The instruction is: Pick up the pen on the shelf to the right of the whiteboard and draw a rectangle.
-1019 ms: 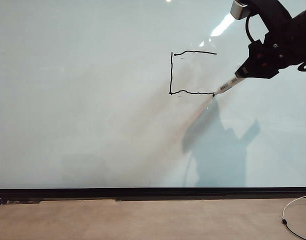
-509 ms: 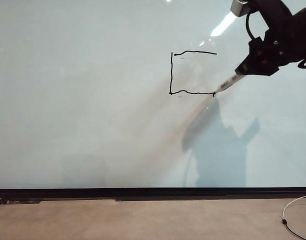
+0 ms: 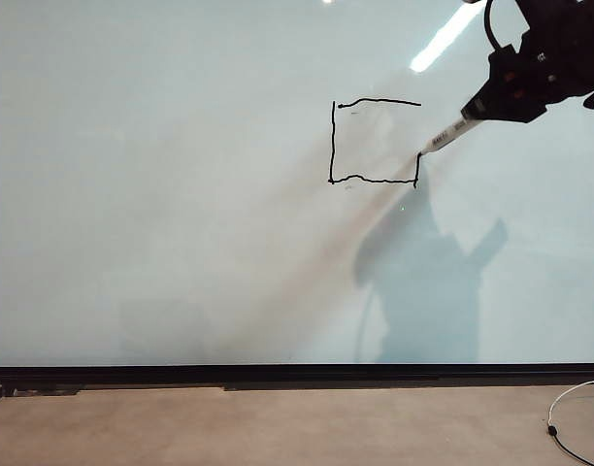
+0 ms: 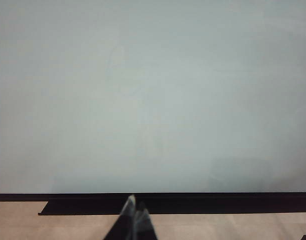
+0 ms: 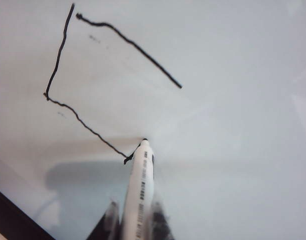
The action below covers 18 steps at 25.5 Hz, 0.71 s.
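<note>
The whiteboard (image 3: 181, 194) fills nearly the whole exterior view. On it stands the rectangle (image 3: 333, 136), an outline with a left side, a top, a bottom and a short stroke rising from its lower right corner. The white pen (image 3: 447, 136) touches the top of that stroke with its black tip. My right gripper (image 3: 475, 107) is shut on the pen's barrel, up and to the right of the drawing. The right wrist view shows the pen (image 5: 142, 185) between my right gripper's (image 5: 135, 216) fingers, tip on the board beside the rectangle (image 5: 58, 55). My left gripper (image 4: 135, 206) is shut and empty, low before the whiteboard (image 4: 153, 100).
A black frame edge (image 3: 278, 374) runs along the board's bottom, with a brown ledge (image 3: 278, 427) below it. A thin white cable with a black plug (image 3: 559, 417) lies at the lower right. The arm's shadow (image 3: 423, 282) falls on the board under the drawing.
My right gripper has risen with the pen, and the tip has drawn a short vertical stroke up from the lower right corner. The left gripper has not moved.
</note>
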### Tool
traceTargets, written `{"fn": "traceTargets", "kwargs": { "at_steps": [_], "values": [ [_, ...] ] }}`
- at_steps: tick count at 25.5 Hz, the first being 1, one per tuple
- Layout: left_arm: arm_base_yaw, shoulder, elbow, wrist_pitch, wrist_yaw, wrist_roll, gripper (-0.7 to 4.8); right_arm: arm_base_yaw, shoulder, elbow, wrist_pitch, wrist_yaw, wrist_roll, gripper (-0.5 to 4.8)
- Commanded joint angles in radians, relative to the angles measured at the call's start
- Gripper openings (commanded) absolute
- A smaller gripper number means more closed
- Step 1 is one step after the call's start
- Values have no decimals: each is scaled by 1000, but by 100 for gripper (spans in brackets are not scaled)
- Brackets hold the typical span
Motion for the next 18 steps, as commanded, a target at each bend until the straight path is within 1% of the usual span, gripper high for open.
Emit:
{"fn": "traceTargets", "kwargs": {
  "at_steps": [1,18],
  "values": [
    [0,0,3,6,0,4,-4,-1,-14,8,29,10,0,-5],
    [0,0,3,6,0,4,-4,-1,-40,18,32,5,1,-5]
  ]
}}
